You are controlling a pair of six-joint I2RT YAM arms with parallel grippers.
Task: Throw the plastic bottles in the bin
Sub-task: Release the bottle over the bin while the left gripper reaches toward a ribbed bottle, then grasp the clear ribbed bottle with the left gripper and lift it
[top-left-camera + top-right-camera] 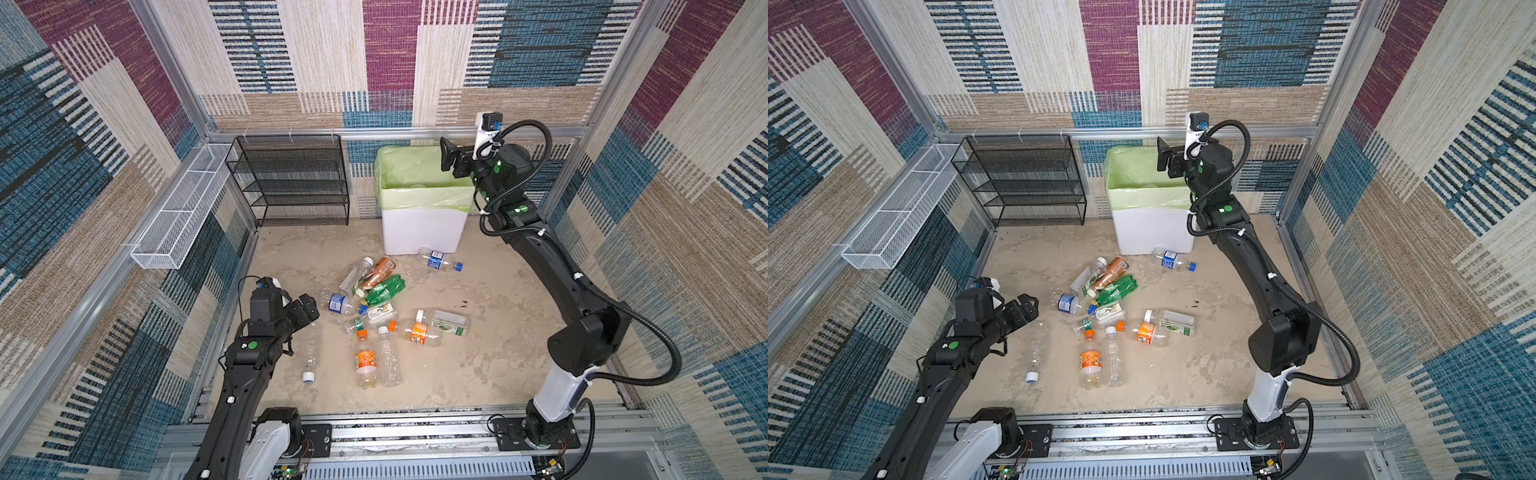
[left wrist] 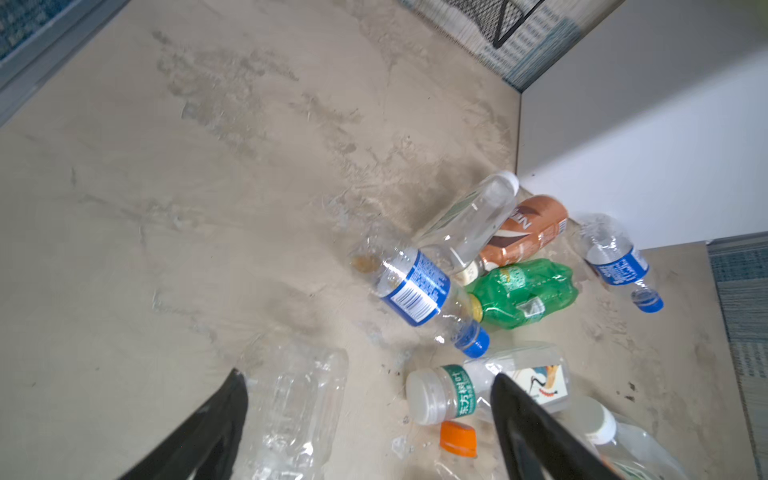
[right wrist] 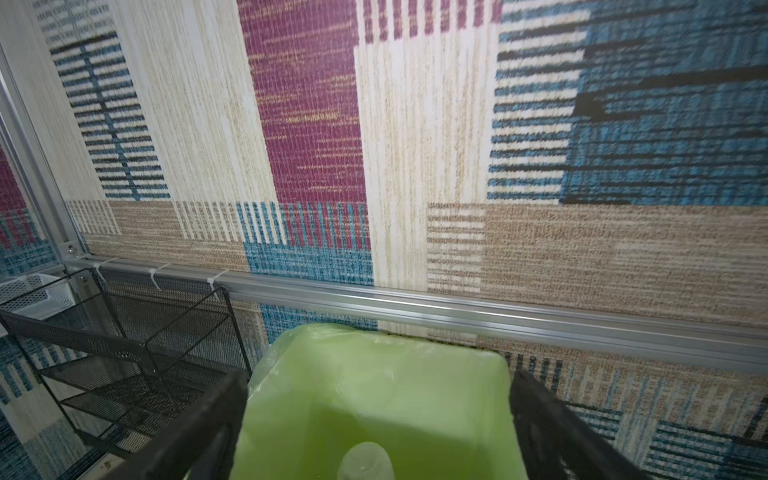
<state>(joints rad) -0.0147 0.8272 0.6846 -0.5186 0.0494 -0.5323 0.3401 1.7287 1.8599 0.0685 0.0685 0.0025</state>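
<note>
Several plastic bottles lie in a loose pile [image 1: 374, 299] [image 1: 1100, 303] on the beige floor, among them a green one [image 2: 523, 291] and a brown one [image 2: 528, 232]. A crumpled clear bottle [image 1: 309, 349] [image 2: 295, 407] lies apart at the left. My left gripper [image 1: 309, 307] [image 2: 368, 376] hovers open just above it, and the bottle's end lies beside one finger. The white bin [image 1: 419, 232] [image 1: 1150, 232], lined with a pale green bag, stands at the back. My right gripper [image 1: 448, 154] [image 3: 378, 374] hangs open over its mouth, holding nothing. A pale clear bottle [image 3: 365, 461] shows inside the bin.
A black mesh shelf rack [image 1: 291, 178] stands left of the bin. A long white wire basket [image 1: 178, 216] hangs on the left rail. A blue-labelled bottle [image 1: 436, 261] lies against the bin's foot. Carpeted walls and aluminium rails close in the floor.
</note>
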